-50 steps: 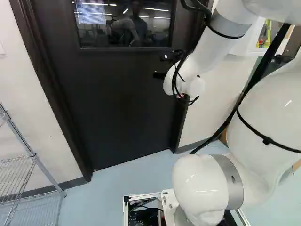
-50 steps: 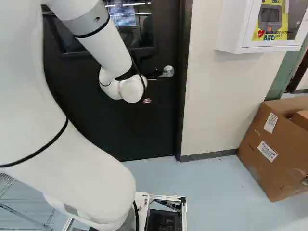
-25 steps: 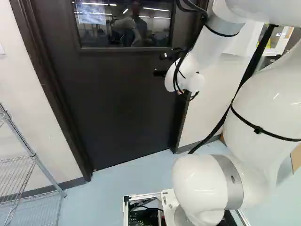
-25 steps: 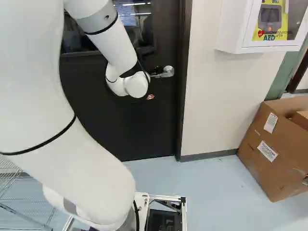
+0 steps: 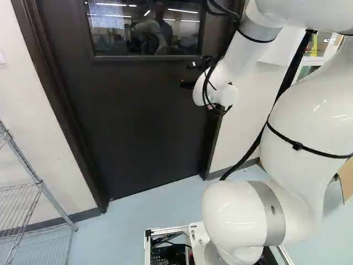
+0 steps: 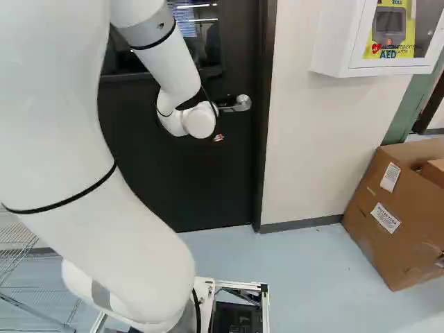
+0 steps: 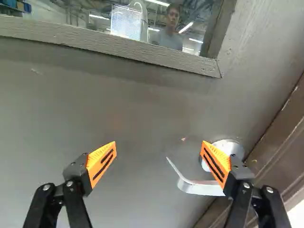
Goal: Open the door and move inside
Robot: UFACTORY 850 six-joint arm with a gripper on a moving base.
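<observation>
Pale blue floor point(image 6: 298, 257) meets a shut, dark brown door point(image 5: 132, 121), whose curved silver lever handle point(image 7: 199, 187) lies near the frame point(image 7: 280, 142). The black gripper point(image 7: 159, 146) faces the door, its two orange-padded fingers spread wide, grasping nothing; one overlaps the handle's round mount, and the lever's free end shows between them. Contact cannot be determined. Probable failures: off-centre closure could let the lever slip; pushing before it is turned could strain the arm.

One each — dark door point(image 5: 132, 116), handle point(image 7: 199, 188), cabinet point(image 6: 337, 41)
</observation>
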